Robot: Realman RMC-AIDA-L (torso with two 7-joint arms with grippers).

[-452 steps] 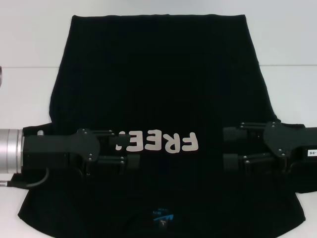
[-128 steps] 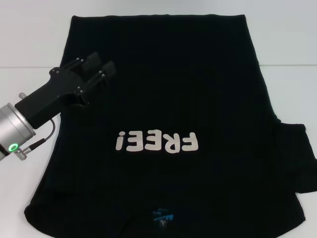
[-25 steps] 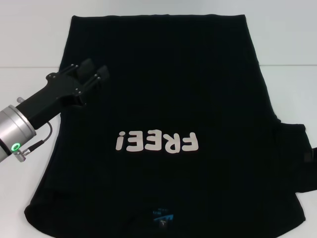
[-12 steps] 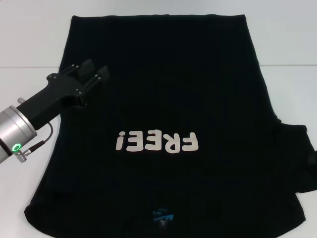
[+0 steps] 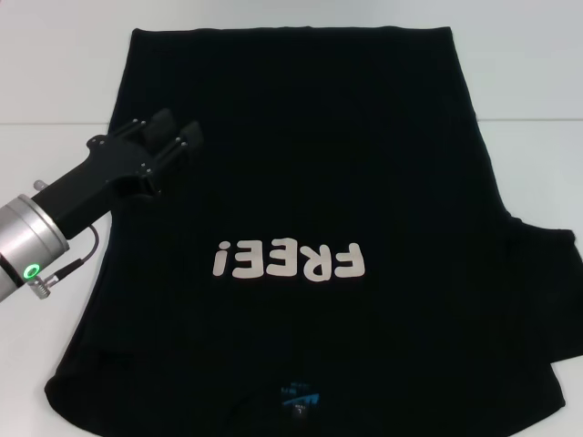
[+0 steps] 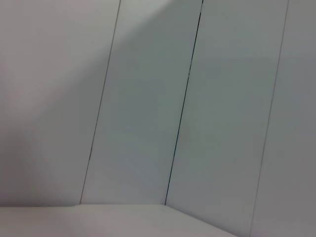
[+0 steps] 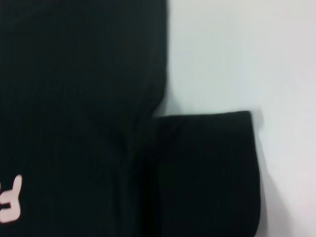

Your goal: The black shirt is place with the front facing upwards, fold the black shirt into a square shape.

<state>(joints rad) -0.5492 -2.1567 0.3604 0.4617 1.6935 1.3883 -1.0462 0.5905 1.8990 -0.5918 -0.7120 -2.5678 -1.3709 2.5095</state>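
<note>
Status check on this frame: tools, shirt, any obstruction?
Left tool open, over the black shirt near its left edge. Right tool out of view. Shirt flat, print up, right sleeve gripped, not yet folded over. Nothing in the way.

Black shirt (image 5: 301,182): collar-side hem cut off by the bottom edge of the head view; right sleeve (image 5: 547,282) clipped at the right edge. Neck label (image 5: 299,398) too small to read. Left tool (image 5: 173,134): black against black cloth, finger gap indistinct. Right wrist view blurred; chest print (image 7: 10,197) cut at its edge.
</note>
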